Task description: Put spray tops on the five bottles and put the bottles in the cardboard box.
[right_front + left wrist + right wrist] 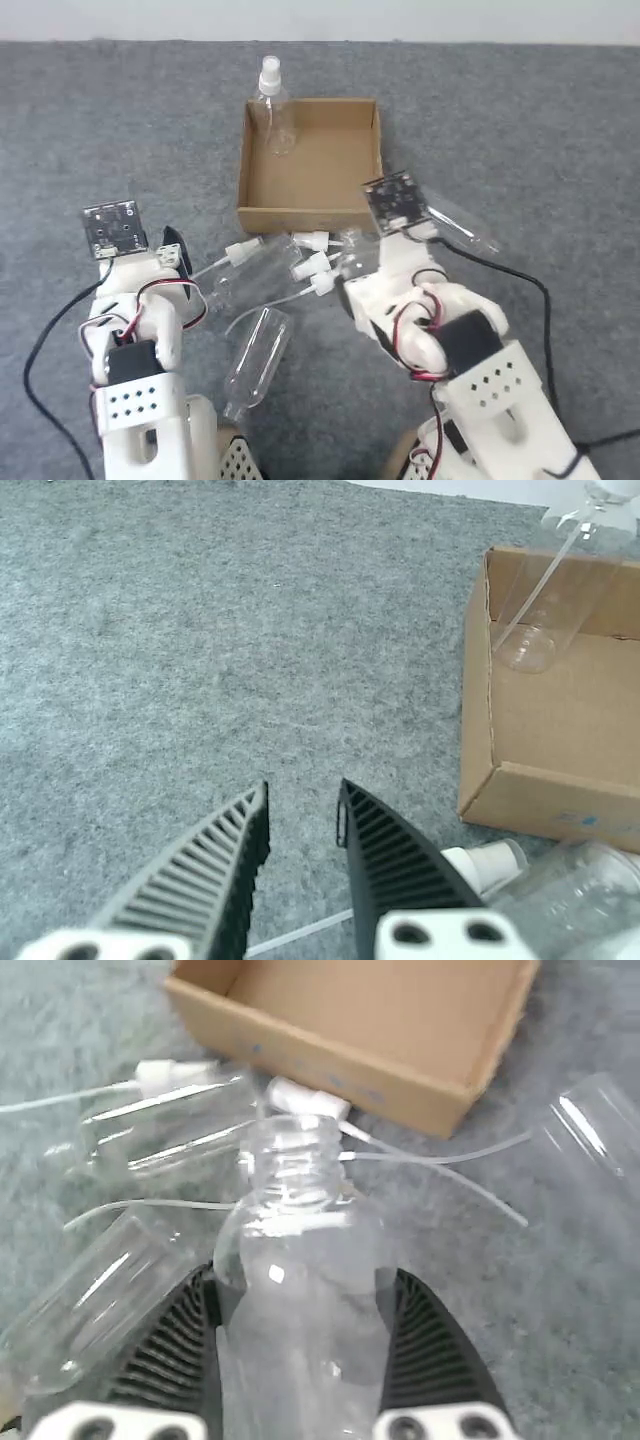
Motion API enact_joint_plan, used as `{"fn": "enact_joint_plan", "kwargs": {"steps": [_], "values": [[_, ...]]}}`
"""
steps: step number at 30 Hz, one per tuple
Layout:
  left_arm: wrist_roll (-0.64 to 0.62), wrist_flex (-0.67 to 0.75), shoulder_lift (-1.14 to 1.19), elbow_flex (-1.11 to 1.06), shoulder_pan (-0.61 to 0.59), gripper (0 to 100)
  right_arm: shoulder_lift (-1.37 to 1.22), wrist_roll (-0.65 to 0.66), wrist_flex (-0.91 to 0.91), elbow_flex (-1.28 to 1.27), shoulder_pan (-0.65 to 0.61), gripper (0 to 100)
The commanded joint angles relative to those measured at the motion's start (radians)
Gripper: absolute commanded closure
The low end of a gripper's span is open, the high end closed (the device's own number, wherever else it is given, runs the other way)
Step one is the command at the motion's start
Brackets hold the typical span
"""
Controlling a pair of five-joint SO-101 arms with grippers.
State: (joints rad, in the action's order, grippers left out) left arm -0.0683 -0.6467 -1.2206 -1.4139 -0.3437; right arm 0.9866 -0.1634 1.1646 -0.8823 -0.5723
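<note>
The right claw (pixel 300 1285) clasped an uncapped bottle (pixel 295 1210), the box (pixel 330 1065) just beyond it; the left claw (pixel 302 788) gaped over carpet (pixel 200 630).

The bench carpet (pixel 520 120) is speckled grey, the cardboard box (pixel 300 215) plain brown. The plastic bottles (pixel 255 355) are clear — the spray tops (pixel 312 240) white. The left claw (pixel 303 792) and right claw (pixel 300 1285) are ribbed black.

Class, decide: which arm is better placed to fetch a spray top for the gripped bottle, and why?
Left. Its jaws stand open and empty beside a loose spray top; the right jaws are shut on the uncapped bottle.
</note>
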Motion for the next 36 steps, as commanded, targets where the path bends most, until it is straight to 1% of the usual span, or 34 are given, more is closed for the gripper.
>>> {"fn": "enact_joint_plan", "kwargs": {"steps": [1,5,8,11,15,17,19,22,25,28,34,36], "values": [[0.011,0.031,-0.02,0.005,-0.002,89,0.09,-0.011,-0.022,-0.041,0.067,99.1],[0.054,0.034,-0.02,0.007,-0.002,89,0.194,-0.003,-0.022,-0.08,0.151,99.1],[0.055,0.017,-0.02,0.036,-0.002,89,0.275,-0.003,-0.094,-0.167,0.193,99.1],[0.055,-0.048,-0.012,0.102,0.005,89,0.346,-0.002,-0.16,-0.247,0.191,99.1],[0.058,-0.144,-0.011,0.217,0.006,89,0.43,-0.002,-0.13,-0.261,0.202,99.1],[0.109,-0.198,-0.009,0.278,0.009,89,0.455,-0.002,-0.116,-0.264,0.202,99.1],[0.175,-0.249,-0.008,0.331,0.041,89,0.467,0.006,-0.124,-0.282,0.202,99.1],[0.258,-0.322,-0.008,0.386,0.084,89,0.478,0.078,-0.13,-0.301,0.202,99.1],[0.318,-0.391,0.015,0.435,0.097,89,0.478,0.097,-0.134,-0.31,0.202,99.1],[0.374,-0.445,0.129,0.501,0.095,89,0.478,0.098,-0.134,-0.311,0.202,99.1],[0.473,-0.528,0.479,0.664,0.098,89,0.472,0.098,-0.134,-0.311,0.202,99.1],[0.5,-0.543,0.577,0.713,0.098,87,0.47,0.098,-0.134,-0.311,0.203,99.1]]}}
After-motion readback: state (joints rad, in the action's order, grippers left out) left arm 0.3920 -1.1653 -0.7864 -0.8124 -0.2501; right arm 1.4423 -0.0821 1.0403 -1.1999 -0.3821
